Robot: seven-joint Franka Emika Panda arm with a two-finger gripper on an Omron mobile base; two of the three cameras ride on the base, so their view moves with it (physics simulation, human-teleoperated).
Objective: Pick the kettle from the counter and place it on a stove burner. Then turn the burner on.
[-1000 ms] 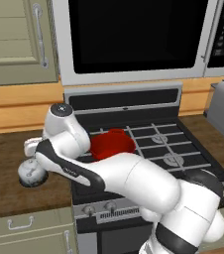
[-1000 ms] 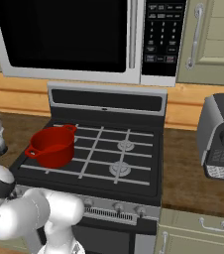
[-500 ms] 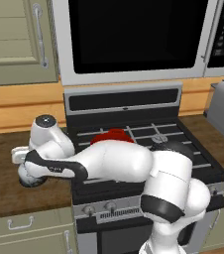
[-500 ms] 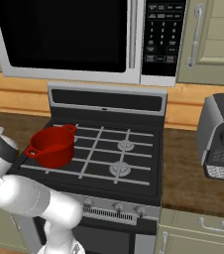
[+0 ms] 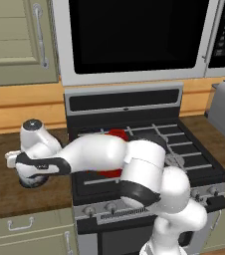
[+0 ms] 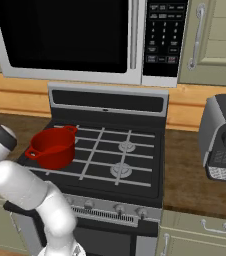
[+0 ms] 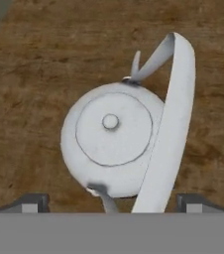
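Note:
The kettle, squat and mottled silver-white, stands on the dark wood counter, its thin pale handle arching over its right side. My gripper hangs open just above it, one dark fingertip on each side of the body and nothing held. In the left base view the arm stretches left over the counter and the kettle peeks out under the hand. Silvery stove burners lie under pale grates on the black cooktop.
A red two-handled pot sits on the stove's left side, partly behind my arm in the left base view. Small silver knobs line the stove front. A coffee machine stands on the right counter and a microwave hangs above.
The arm has swung left and down, bringing the hand over the kettle. The jaws have stayed open and the kettle has not moved.

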